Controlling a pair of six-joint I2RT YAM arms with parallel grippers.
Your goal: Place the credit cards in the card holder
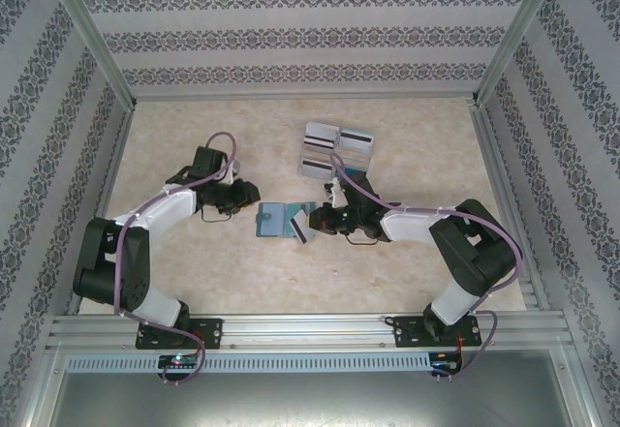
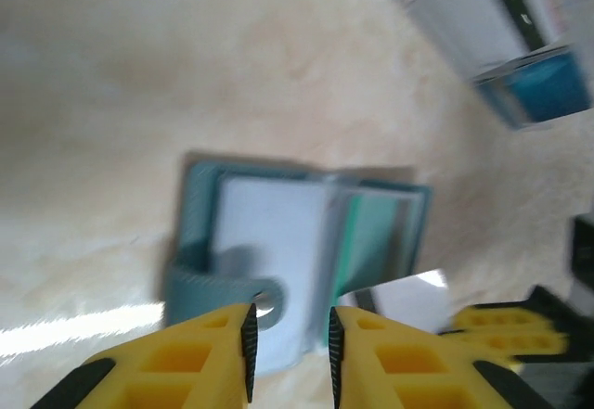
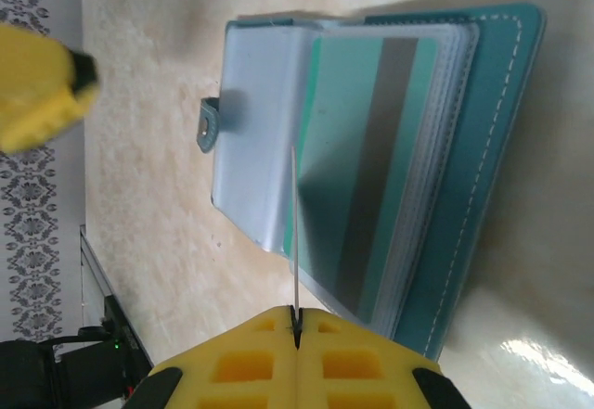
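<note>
the left wrist view is badly blurred, so edges there are soft. the left gripper (image 2: 290, 335) shows ribbed yellow fingers parted by a narrow gap with nothing seemingly between them; they sit just above the card holder (image 2: 297, 233), near its rounded strap (image 2: 218, 288) with a ring snap.

from the right wrist, the right gripper (image 3: 297, 321) is clenched on a thin card (image 3: 294, 233), seen edge-on as a pale sliver, so its face cannot be read. that card stands over the open holder, at the edge of a clear plastic sleeve (image 3: 255, 149).

the holder lies open and flat on the pale mottled table (image 3: 139, 196), mid-table between the two grippers. its soft teal-blue cover has white stitching, and a teal card with a grey stripe (image 3: 371, 159) shows through the glossy sleeves.

the spare cards (image 1: 334, 151), white-grey with dark stripes, lie farther back. they overlap, so their count is unclear.
</note>
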